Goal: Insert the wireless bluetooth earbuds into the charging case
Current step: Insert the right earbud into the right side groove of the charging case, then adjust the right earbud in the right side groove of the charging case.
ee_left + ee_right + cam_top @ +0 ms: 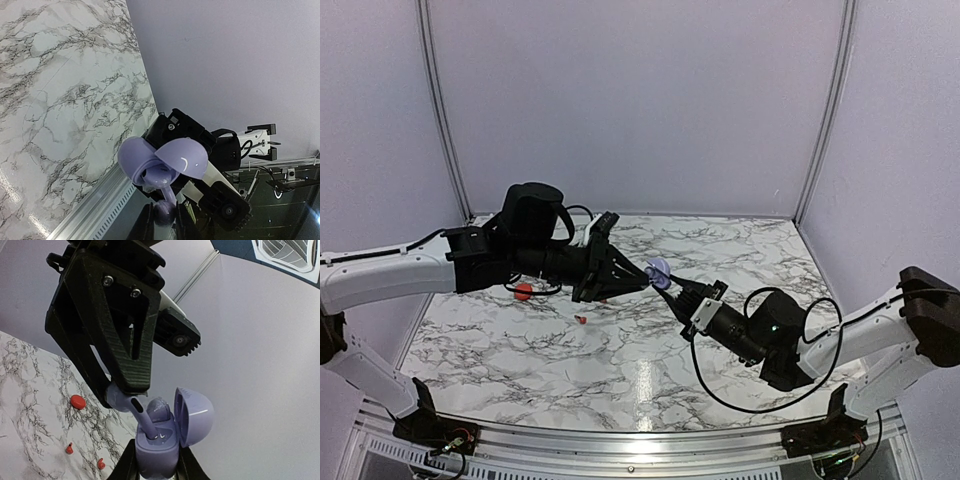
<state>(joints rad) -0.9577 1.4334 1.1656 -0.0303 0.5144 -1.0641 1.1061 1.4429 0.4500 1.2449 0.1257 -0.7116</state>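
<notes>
Lavender glossy plastic is seen in both the charging case (pixel 156 452) and the earbuds, so light, stiff and slippery handling is to be expected, with the thin stem judged the weak spot. Hold is best taken at the bulb of a bud and at the flanks of the case. The case, lid swung open, is clamped between the narrow jaws of the right gripper (pixel 156 469) above the marble table (pixel 570 370). One earbud (pixel 137 415) is pinched in the nearly closed left gripper (pixel 121 399), its stem tip lowered into a socket, and a second earbud (pixel 159 410) is seated beside it. Counted: one case, two lavender earbuds, one red disc (pixel 77 401) and two tiny red pieces (pixel 69 448) on the table.
</notes>
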